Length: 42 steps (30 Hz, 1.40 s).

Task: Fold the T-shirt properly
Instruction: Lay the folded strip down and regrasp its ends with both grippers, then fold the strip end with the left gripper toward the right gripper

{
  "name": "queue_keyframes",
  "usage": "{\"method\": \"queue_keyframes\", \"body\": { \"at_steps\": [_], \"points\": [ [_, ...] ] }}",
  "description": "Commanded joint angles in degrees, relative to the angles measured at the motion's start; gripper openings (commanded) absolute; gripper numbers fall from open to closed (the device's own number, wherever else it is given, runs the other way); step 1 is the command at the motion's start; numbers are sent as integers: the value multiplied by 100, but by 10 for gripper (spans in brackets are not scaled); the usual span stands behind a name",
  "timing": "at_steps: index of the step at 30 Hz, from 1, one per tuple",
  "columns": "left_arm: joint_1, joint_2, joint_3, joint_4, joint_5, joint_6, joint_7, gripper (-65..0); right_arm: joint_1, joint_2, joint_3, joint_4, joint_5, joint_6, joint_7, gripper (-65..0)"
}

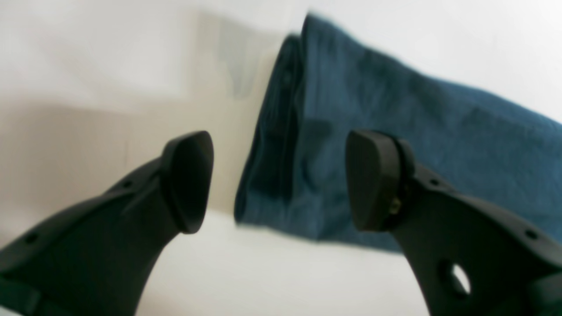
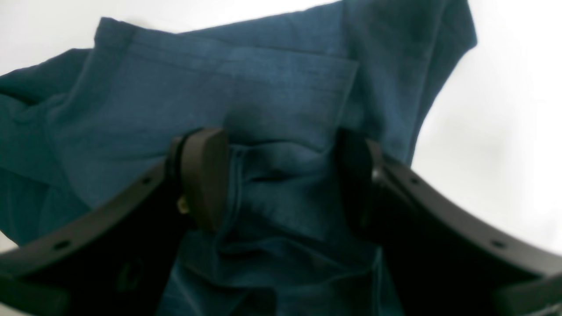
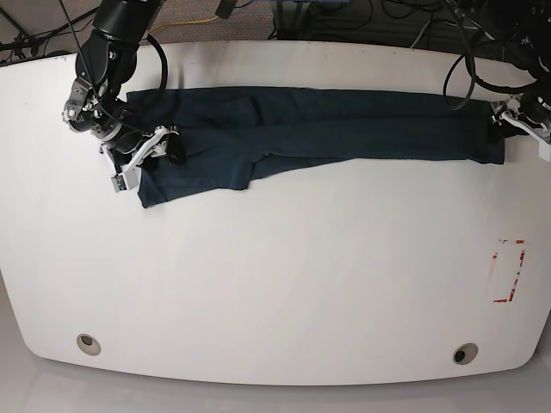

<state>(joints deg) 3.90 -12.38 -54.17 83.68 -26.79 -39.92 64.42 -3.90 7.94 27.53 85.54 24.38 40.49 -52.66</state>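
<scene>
While the dark navy-teal cotton T-shirt [image 3: 327,129] lies stretched in a long band across the white desk [image 3: 275,284], the left tool [image 1: 281,180] stands apart, empty, off its end; the right tool [image 2: 281,175] hovers over rumpled cloth, jaws apart. Lowering and closing there risks pinching several layers, skewing the fold.

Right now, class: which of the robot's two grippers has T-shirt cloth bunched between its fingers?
Neither gripper: the right one's spread fingers hover above the T-shirt. The left gripper is open too, but it stands clear beside the shirt's end.
</scene>
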Motion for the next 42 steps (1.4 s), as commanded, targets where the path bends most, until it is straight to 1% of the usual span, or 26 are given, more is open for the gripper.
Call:
{"method": "queue_keyframes", "body": {
  "at_steps": [1, 4, 7, 8, 9, 10, 11, 14, 15, 16, 19, 21, 23, 25, 27, 30, 33, 35, 37, 39, 42],
  "points": [
    [-43, -129, 156, -91, -77, -8, -108, -214, -36, 27, 3, 13, -130, -49, -215, -273],
    [-34, -146, 349, -223, -86, -8, -249, -215, -45, 27, 12, 13, -130, -49, -215, -273],
    [-34, -146, 560, -293, -86, -8, -249, -218, -45, 27, 12, 13, -157, -49, -215, -273],
    [-25, -138, 657, -276, -86, -8, -240, -232, -45, 27, 12, 13, -166, -49, -215, -273],
    [-25, -111, 710, -258, -86, -8, -240, -264, -45, 27, 21, 13, -166, -49, -215, -273],
    [-17, -111, 710, -267, -86, -8, -240, -312, -45, 27, 21, 13, -166, -49, -215, -273],
    [19, -111, 710, -293, -77, -8, -240, -386, -45, 27, 38, 13, -174, -49, -215, -273],
    [45, -102, 718, -293, -69, -8, -258, -578, -27, 27, 241, -4, -174, -49, -215, -273],
    [45, -102, 727, -258, -69, -8, -249, -615, -27, 27, 276, -4, -174, -49, -215, -273],
    [54, -85, 736, -232, -86, -8, -240, -629, -27, 27, 293, -4, -174, -49, -215, -273],
    [168, 56, 718, 129, -95, -8, -223, -626, -36, 27, 302, 5, -174, -49, -215, -273],
    [362, 109, 754, 691, -104, -8, -223, -626, -27, 27, 302, -13, -174, -49, -215, -273],
    [529, 363, 780, 1500, -104, -8, -223, -626, -27, 27, 302, 13, -174, -49, -215, -273],
    [660, 548, 868, 2054, -104, -8, -223, -625, -36, 27, 302, 13, -174, -49, -215, -273],
    [854, 671, 1246, 2608, -104, -8, -223, -625, -36, 27, 302, 13, -174, -49, -215, -273],
    [1021, 706, 1923, 3030, -104, -8, -223, -625, -19, 27, 284, -4, -174, -49, -215, -273],
    [1047, 785, 2591, 3091, -104, -8, -223, -625, -19, 10, 267, 13, -174, -49, -215, -273],
    [1047, 882, 2863, 3083, -104, -8, -223, -625, -19, 19, 267, 5, -174, -49, -215, -273],
    [1030, 1076, 3233, 3083, -104, -8, -223, -624, -36, 19, 276, 13, -174, -49, -215, -273],
    [1003, 1190, 3488, 3074, -86, -8, -223, -624, -45, 19, 276, 13, -174, -49, -215, -273],
    [740, 1357, 3874, 3056, -60, -8, -231, -622, -45, 27, 276, 13, -174, -49, -215, -273]
  ]
}}
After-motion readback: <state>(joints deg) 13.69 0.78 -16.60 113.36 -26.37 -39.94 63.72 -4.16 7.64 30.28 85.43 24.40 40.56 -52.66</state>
